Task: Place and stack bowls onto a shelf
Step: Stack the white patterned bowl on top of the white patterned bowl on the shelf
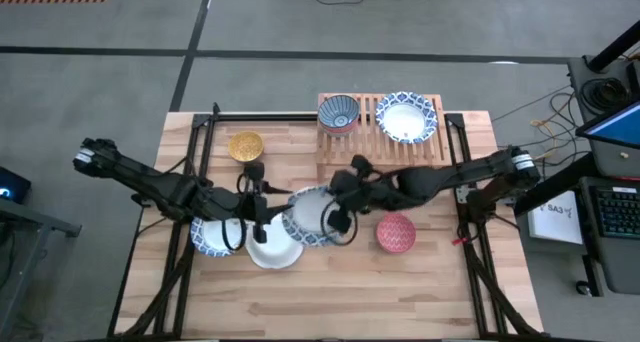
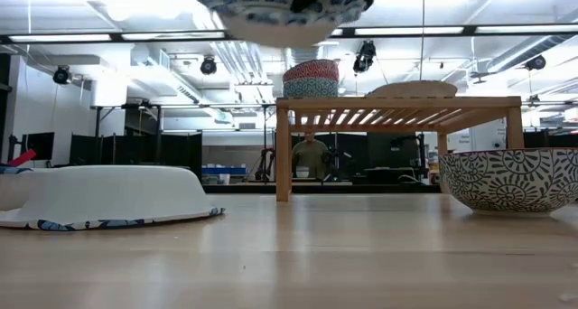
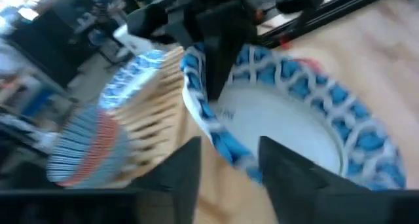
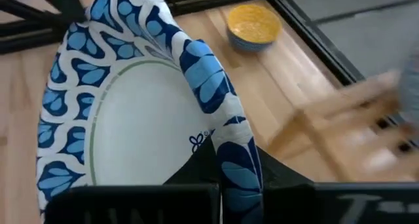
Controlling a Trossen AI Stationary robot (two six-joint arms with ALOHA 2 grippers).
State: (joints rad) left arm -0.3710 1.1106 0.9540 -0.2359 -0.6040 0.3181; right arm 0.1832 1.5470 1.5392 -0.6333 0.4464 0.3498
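Right gripper (image 1: 338, 220) is clamped on the rim of a big blue-and-white plate (image 1: 308, 214), lifted mid-table, probably so it clears the shelf (image 1: 360, 132) at 12 o'clock, while the left gripper (image 1: 258, 214) hovers open at its 9.

Shelf (image 3: 141, 112) and its small bowl (image 3: 78, 152) blur in left wrist view.

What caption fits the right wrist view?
Right pincer grips the rim of a large plate, a yellow bowl beyond.
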